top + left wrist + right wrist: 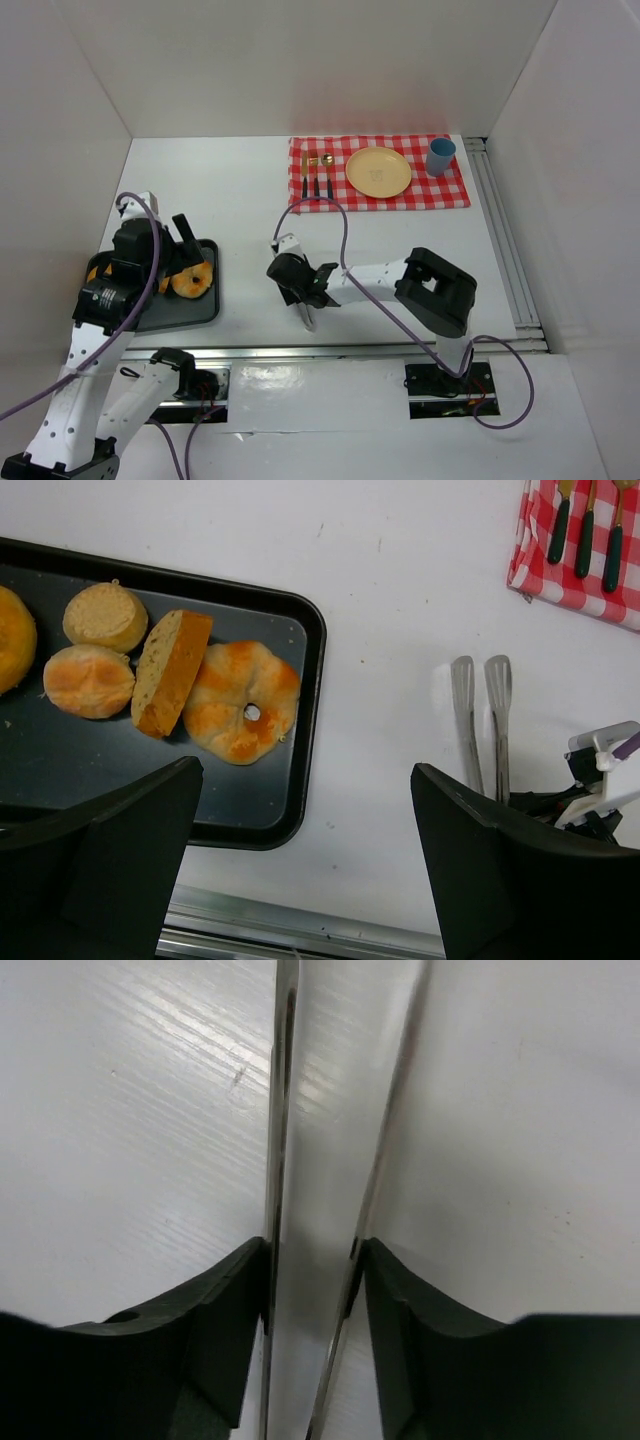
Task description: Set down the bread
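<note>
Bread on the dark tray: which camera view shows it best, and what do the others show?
The left wrist view: the bread lies close and sharp on the tray. In the top external view the left arm hides most of it, leaving one ring-shaped piece clear. The right wrist view shows none, only tongs.

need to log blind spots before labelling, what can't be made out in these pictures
- Top view: the left arm covers much of the tray, so the bread cannot be counted there.
- Left wrist view: the leftmost bread piece is cut off by the left edge.
- Right wrist view: the tongs run off the top edge, tips unseen.
- Top view: the cutlery is too small to tell apart.
</note>
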You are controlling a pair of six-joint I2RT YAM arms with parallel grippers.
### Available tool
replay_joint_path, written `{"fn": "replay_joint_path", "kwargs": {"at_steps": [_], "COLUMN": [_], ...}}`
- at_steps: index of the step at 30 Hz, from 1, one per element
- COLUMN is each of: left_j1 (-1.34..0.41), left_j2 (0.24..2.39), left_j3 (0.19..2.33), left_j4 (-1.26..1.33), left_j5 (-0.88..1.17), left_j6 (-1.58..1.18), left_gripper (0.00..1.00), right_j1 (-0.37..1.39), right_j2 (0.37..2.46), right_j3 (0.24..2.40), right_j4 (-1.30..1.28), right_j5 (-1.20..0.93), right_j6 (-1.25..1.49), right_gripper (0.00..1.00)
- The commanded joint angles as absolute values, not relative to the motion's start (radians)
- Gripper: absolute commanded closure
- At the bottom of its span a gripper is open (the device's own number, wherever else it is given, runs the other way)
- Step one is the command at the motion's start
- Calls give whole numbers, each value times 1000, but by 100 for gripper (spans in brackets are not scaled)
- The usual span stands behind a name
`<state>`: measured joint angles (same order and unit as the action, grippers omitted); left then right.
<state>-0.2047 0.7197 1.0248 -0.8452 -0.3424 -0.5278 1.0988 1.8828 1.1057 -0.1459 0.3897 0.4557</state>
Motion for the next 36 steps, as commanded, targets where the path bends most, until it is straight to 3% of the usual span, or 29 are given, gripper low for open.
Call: {"fn": "replay_joint_path", "kwargs": {"at_steps": [1,2,5,12,18,21,36], "left_j1": [-207,-207,-207,-207,-207,-207,-207], "left_j2": [704,704,704,715,726,726,715], "left_j3": [1040,1051,1051,1132,1200,1224,1195], "left_j4": [-825,-825,-825,-845,-906,-907,-916], "left_j5": [-342,-342,-406,-419,-478,-479,-488], "left_j6": [-520,-506,-506,-543,-574,-574,-574], "left_gripper": [1,1,1,1,1,1,1], "right_j1": [1101,1101,1101,1101,1101,1101,1101], "right_j2": [1867,1838,1777,1698,1747,1805,2018], "right_j3": [1127,1127,1153,1285,1452,1528,1756], "right_j4": [-129,-146,-190,-339,-419,-434,-471], "right_j5": [448,462,462,329,40,-53,-92], "right_j6": [468,468,434,362,321,310,250], "right_gripper": [52,61,70,70,56,54,46]}}
